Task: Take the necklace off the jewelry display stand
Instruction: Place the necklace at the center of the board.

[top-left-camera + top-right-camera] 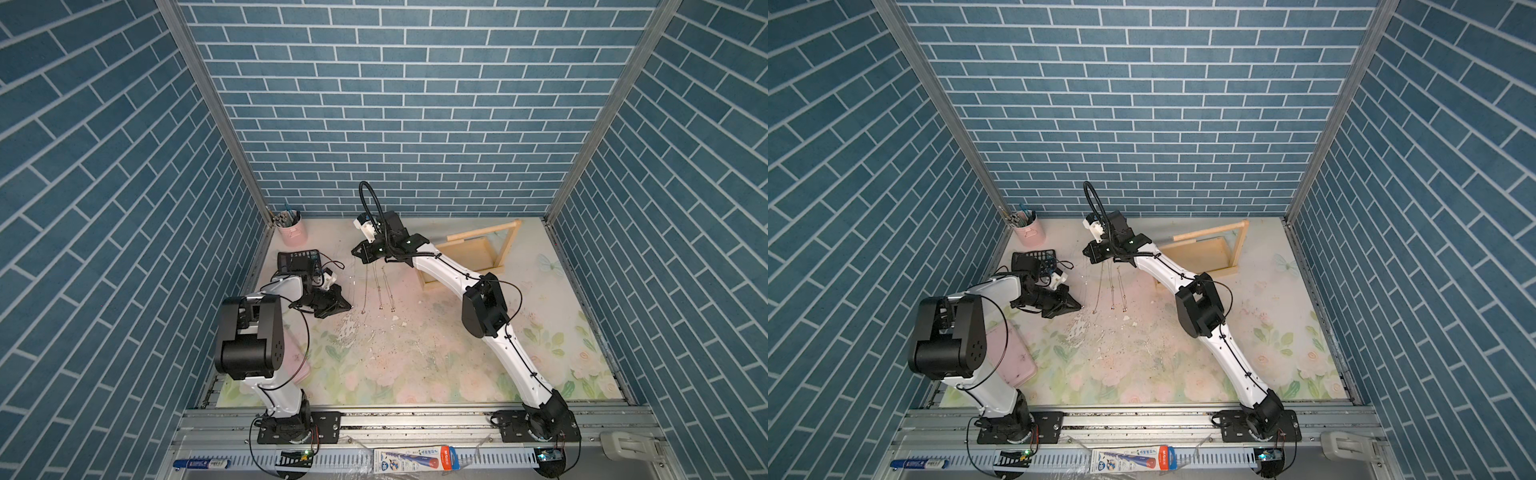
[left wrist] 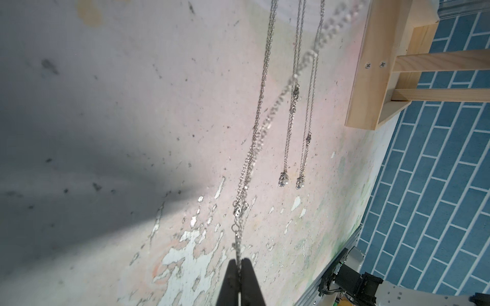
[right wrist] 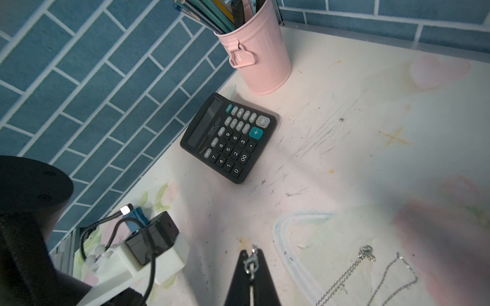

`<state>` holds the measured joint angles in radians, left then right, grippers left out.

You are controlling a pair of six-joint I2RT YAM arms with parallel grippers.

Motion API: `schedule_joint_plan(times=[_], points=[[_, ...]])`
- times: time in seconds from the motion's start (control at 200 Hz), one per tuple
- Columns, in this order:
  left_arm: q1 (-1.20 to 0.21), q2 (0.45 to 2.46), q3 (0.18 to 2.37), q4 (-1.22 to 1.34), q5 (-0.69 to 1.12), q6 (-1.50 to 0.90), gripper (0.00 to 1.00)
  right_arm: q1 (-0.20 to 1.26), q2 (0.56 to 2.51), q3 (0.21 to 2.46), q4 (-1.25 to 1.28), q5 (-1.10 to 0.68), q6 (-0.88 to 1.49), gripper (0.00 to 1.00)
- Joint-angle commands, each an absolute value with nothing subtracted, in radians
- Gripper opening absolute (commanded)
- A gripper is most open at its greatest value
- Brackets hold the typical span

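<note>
Our left gripper (image 2: 240, 262) and right gripper (image 3: 252, 254) clamp the limp, light necklace (image 2: 237, 238) by its ends, at the stand's (image 1: 469, 253) nine o'clock.

**Left arm** (image 1: 276, 291) and **right arm** (image 1: 440, 270): white moulded link shells. The joint housings (image 1: 484, 309) are black and boxy with rounded caps.

**Cabling:** thin black cables (image 1: 520, 360) run along the links, clipped at intervals. A thicker black hose (image 1: 368, 195) forms a loop at the right wrist.

**Fittings:** white camera mount (image 1: 365, 226) on each wrist. Small green lamp (image 1: 409, 240) lit. Black base plates (image 1: 326, 419), screwed down.

**Left end effector** (image 2: 240, 261) and **right end effector** (image 3: 251, 251): matt black fingers tapering to narrow tips.
</note>
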<state>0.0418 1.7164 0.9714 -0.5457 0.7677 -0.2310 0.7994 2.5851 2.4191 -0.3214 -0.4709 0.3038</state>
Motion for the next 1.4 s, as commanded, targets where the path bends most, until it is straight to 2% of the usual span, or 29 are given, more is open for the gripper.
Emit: schedule_joint_plan(times=[0.0,0.565,0.88,1.395], points=[[0.048,1.75,0.999,-0.565,0.753,-0.21,0.0,0.807,2.628,2.473,-0.277,-0.481,0.331,0.0],[0.058,1.826,0.994,-0.534,0.735,-0.248,0.0,0.807,2.739,2.549,-0.199,-0.456,0.362,0.0],[0.058,1.853,0.973,-0.456,0.829,-0.305,0.0,0.807,2.749,2.547,-0.198,-0.45,0.357,0.0],[0.057,1.884,0.988,-0.515,0.821,-0.261,0.0,0.804,2.74,2.515,-0.201,-0.442,0.357,0.0]])
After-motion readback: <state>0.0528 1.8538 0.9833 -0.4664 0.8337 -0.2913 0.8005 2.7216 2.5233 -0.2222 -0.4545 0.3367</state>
